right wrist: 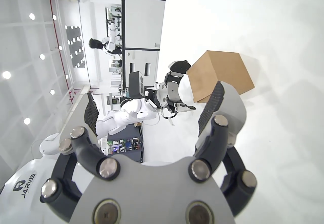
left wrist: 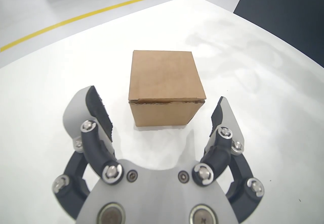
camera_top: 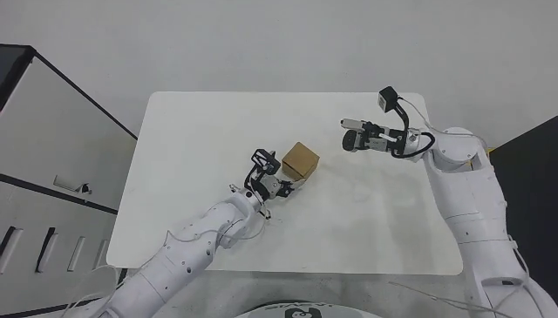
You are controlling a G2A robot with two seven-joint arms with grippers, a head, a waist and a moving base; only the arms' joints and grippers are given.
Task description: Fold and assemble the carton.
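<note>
closed carton (left wrist: 164, 83) sits near the left fingers (left wrist: 98, 111), spread wide.

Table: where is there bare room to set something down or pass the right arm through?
Free: the far-left stretch of table beyond the left arm; the near-right area between carton and the table's front edge; the gap between carton and right gripper. Crowded: the carton's near-left side, where the left gripper sits, jaws open.
</note>
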